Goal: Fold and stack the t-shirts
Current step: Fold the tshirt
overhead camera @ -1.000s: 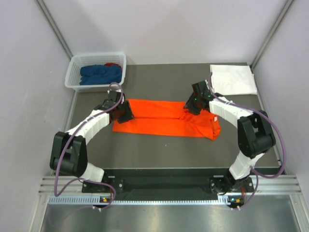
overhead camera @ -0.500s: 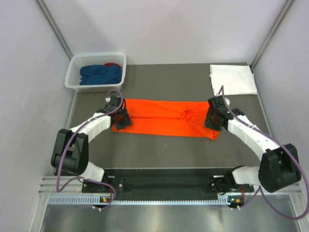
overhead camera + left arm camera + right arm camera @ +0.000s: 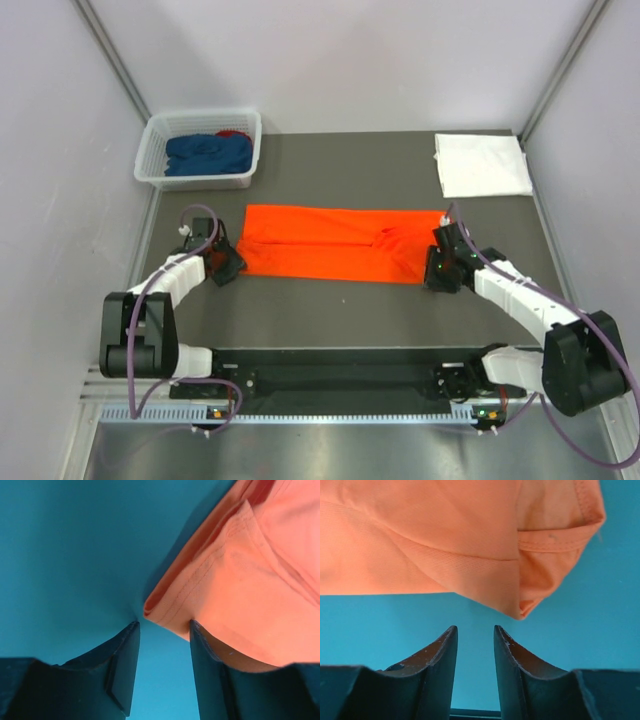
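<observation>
Mid-fold on orange shirt (image 3: 330, 245), white shirt (image 3: 483, 165) done at 1 o'clock, basket (image 3: 195, 181) at 11 pending; left gripper (image 3: 164, 627), right gripper (image 3: 475, 630) spread, empty.

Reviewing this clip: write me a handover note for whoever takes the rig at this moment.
Left end effector: open, empty, at the orange t-shirt's left near corner.
Right end effector: open, empty, just short of its right near corner.
The orange t-shirt lies mid-table as a long folded strip. A folded white garment sits at the far right corner. A blue garment waits in the basket.
Done: the white one is folded, the orange one is folded lengthwise.
Left: probably fold the orange one crosswise, stack it, then handle the basket's contents.
</observation>
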